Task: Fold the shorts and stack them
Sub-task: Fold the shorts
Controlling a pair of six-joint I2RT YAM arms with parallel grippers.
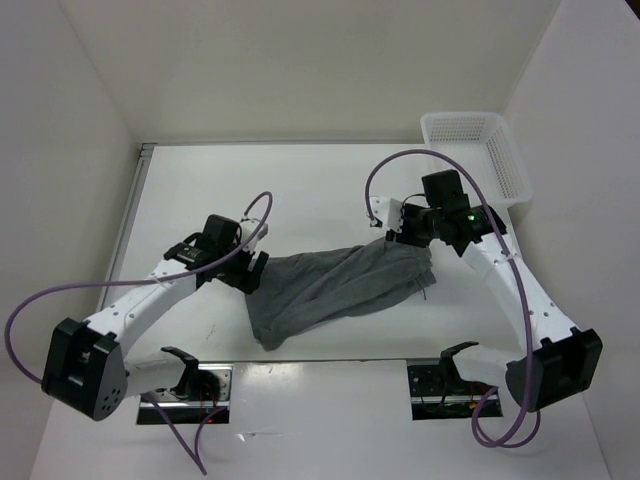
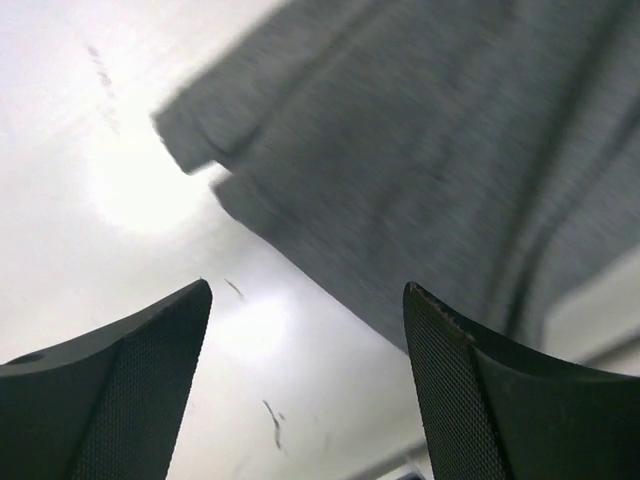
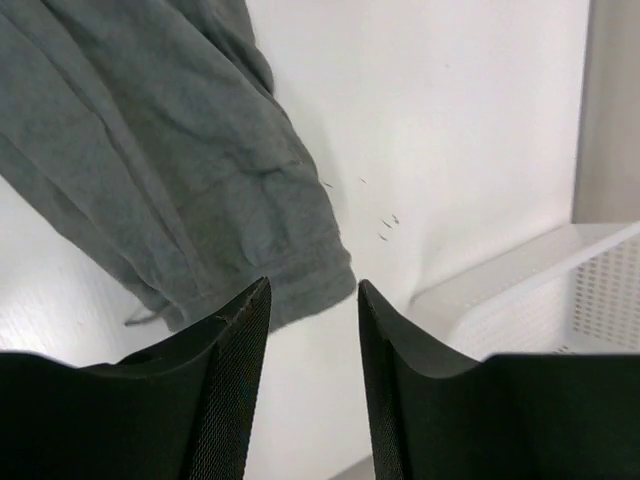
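The grey shorts (image 1: 340, 288) lie crumpled in a loose diagonal band across the middle of the white table. My left gripper (image 1: 250, 270) is open and empty at the shorts' left end; in the left wrist view (image 2: 305, 290) the blurred grey cloth (image 2: 430, 150) fills the upper right, beyond the fingertips. My right gripper (image 1: 395, 225) is open and empty at the shorts' upper right end. In the right wrist view (image 3: 312, 285) a hemmed corner of the shorts (image 3: 170, 170) lies just beyond the fingertips, apart from them.
A white mesh basket (image 1: 480, 150) stands at the table's back right corner; its rim shows in the right wrist view (image 3: 530, 290). White walls enclose the table on the left, back and right. Purple cables loop off both arms.
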